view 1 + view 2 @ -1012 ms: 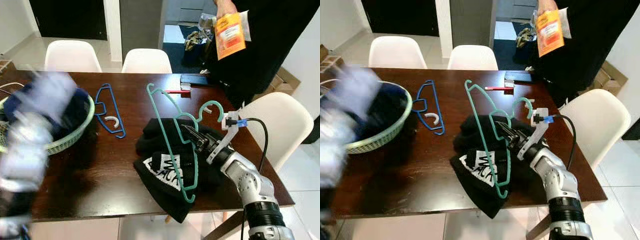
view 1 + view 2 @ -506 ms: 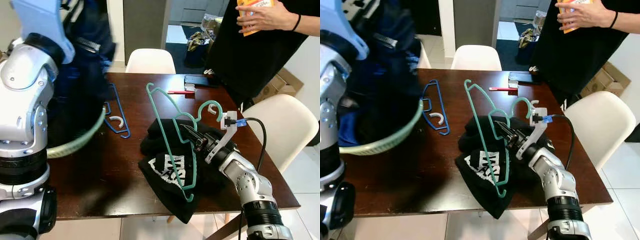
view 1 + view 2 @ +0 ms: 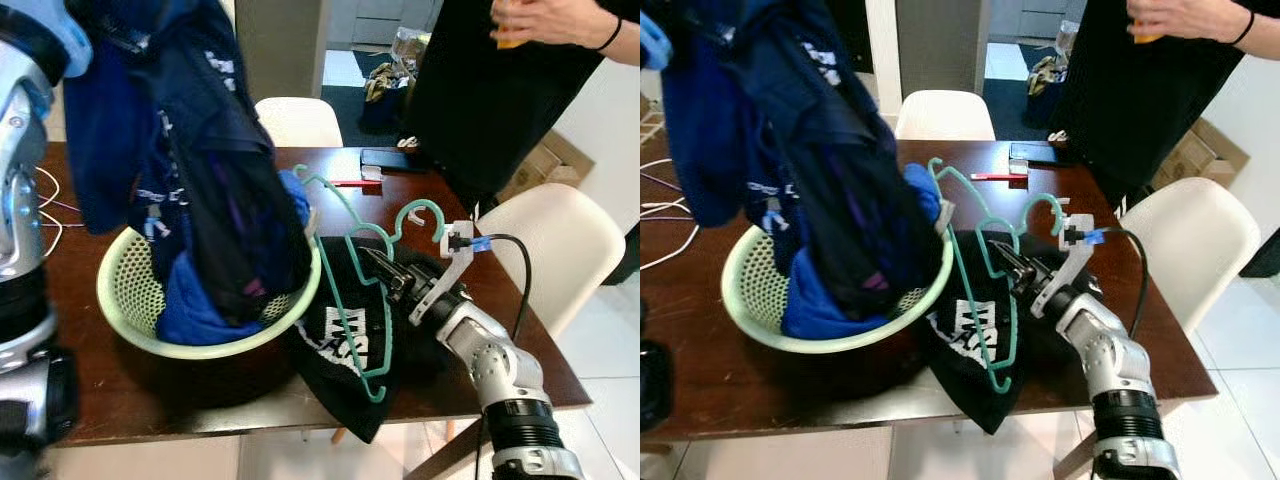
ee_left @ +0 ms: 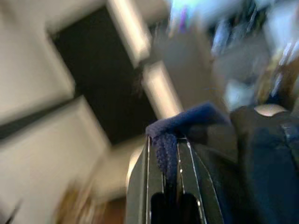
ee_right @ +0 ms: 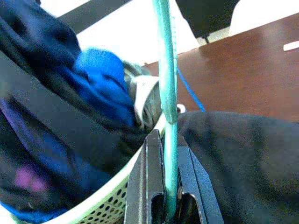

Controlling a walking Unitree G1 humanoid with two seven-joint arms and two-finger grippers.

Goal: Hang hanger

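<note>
A teal hanger (image 3: 345, 262) stands tilted over a black garment with white lettering (image 3: 345, 345) on the dark table (image 3: 470, 385). My right gripper (image 3: 375, 262) is shut on the hanger's bar, and the right wrist view shows the teal bar (image 5: 167, 84) clamped between the fingers. My left arm (image 3: 20, 170) is raised at the left, with its gripper (image 4: 164, 140) shut on a dark navy garment (image 3: 190, 150). That garment hangs down into a pale green basket (image 3: 130, 320) holding blue clothes.
A person in black (image 3: 480, 90) stands at the table's far right corner. White chairs stand behind the table (image 3: 295, 120) and at its right (image 3: 550, 240). A red pen (image 3: 350, 184) and a dark phone (image 3: 385, 158) lie near the far edge. White cables (image 3: 55, 215) lie at the left.
The left arm has lifted the navy garment higher, and the green basket now sits nearer the middle of the table, against the hanger. The blue hanger is now mostly hidden. The right gripper holds still.
</note>
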